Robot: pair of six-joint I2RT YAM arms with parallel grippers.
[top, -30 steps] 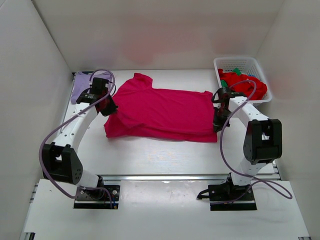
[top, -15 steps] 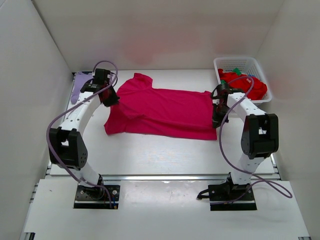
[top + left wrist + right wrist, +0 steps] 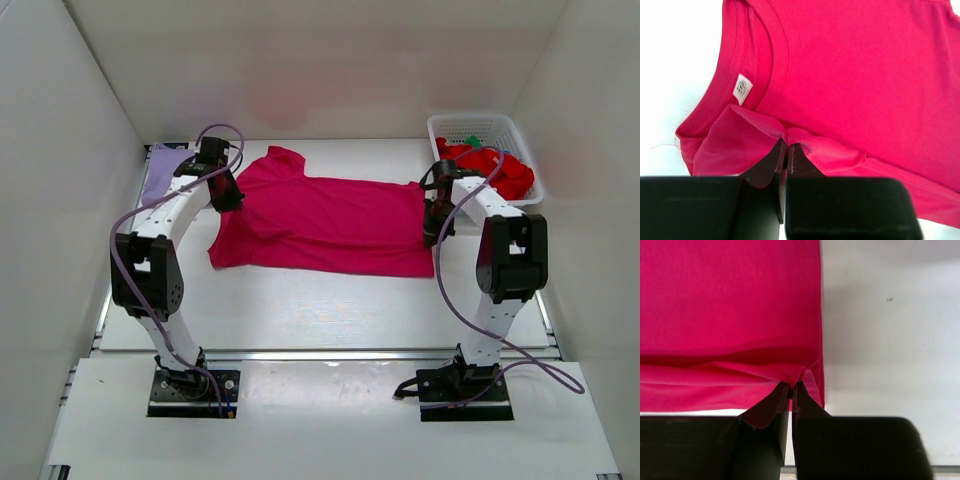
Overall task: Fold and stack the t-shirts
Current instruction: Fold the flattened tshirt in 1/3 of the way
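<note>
A large magenta-pink t-shirt (image 3: 325, 222) lies spread across the middle of the table, its collar (image 3: 772, 65) toward the back left. My left gripper (image 3: 224, 200) is shut on a pinch of its cloth near the collar (image 3: 786, 140). My right gripper (image 3: 431, 232) is shut on the hem edge at the shirt's right side (image 3: 792, 385). A pale lavender t-shirt (image 3: 160, 172) lies at the back left, behind the left arm. Red (image 3: 495, 172) and green (image 3: 473, 140) t-shirts sit bunched in the basket.
The white lattice basket (image 3: 478, 128) stands at the back right corner. White walls close in the table on the left, back and right. Both arms' cables loop above the table beside the shirt.
Both grippers have carried the shirt's near edge toward the back, laying the fold over. The shirt now lies flatter and narrower, and both arms reach further back.
</note>
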